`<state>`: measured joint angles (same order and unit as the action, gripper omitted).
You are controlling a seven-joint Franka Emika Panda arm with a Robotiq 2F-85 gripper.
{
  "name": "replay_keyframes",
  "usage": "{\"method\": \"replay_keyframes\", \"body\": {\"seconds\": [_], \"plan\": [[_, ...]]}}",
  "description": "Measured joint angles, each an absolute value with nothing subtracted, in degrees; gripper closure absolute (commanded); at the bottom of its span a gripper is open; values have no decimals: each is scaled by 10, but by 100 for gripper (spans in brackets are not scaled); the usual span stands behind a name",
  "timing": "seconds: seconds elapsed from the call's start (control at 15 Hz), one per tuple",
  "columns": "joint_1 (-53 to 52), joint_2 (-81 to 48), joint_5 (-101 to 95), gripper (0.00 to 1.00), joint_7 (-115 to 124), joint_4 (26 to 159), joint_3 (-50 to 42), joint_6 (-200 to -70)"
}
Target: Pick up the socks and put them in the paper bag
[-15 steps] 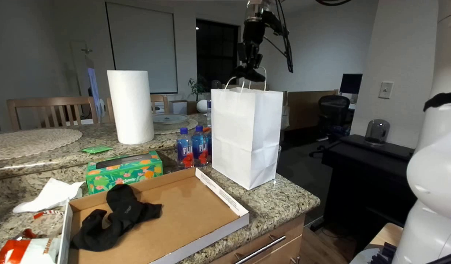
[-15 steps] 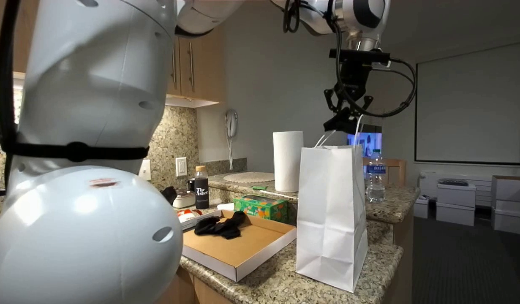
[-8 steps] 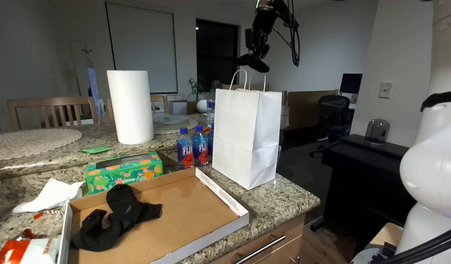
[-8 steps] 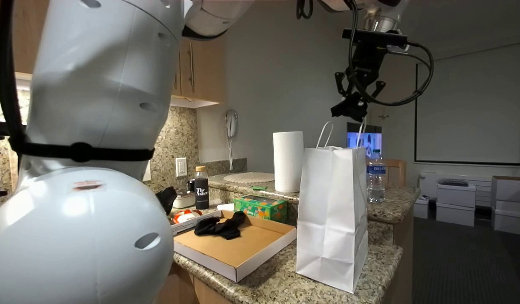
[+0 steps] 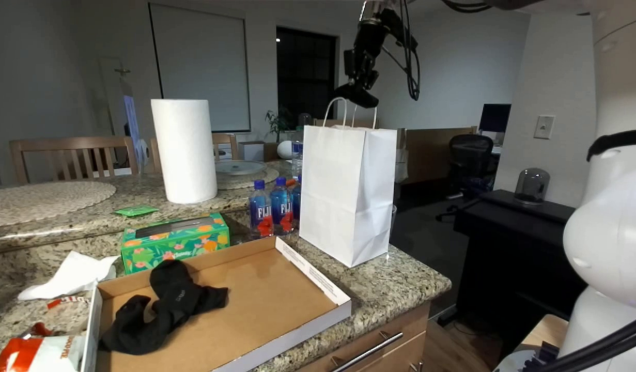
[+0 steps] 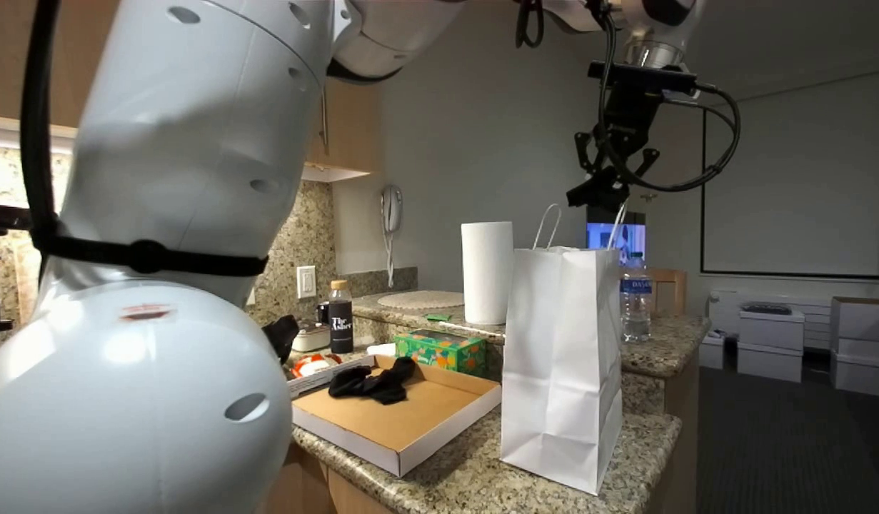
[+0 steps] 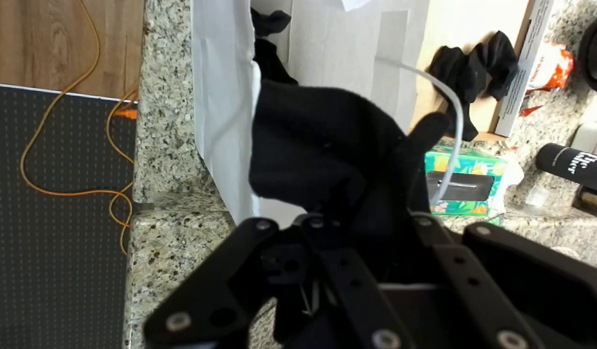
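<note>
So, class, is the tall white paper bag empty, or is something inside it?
Not empty: the wrist view shows black fabric lumps inside the tall white paper bag. How full it is cannot be told.

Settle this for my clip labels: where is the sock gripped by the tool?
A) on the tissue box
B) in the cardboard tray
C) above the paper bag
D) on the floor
C: in both exterior views the tool holds the black sock above the white paper bag, and the wrist view shows it covering part of the bag's opening.
</note>
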<state>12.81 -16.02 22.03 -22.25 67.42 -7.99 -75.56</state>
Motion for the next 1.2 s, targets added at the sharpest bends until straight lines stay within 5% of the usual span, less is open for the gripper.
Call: {"method": "replay_keyframes", "body": {"seconds": [0.53, 0.6, 0.73, 1.2], "plan": [[80, -163, 110, 87, -206, 672, -80, -758], [73, -163, 96, 81, -204, 673, -80, -758], [60, -163, 74, 54, -204, 673, -79, -758], [24, -152, 29, 11, -202, 694, -79, -758]]}}
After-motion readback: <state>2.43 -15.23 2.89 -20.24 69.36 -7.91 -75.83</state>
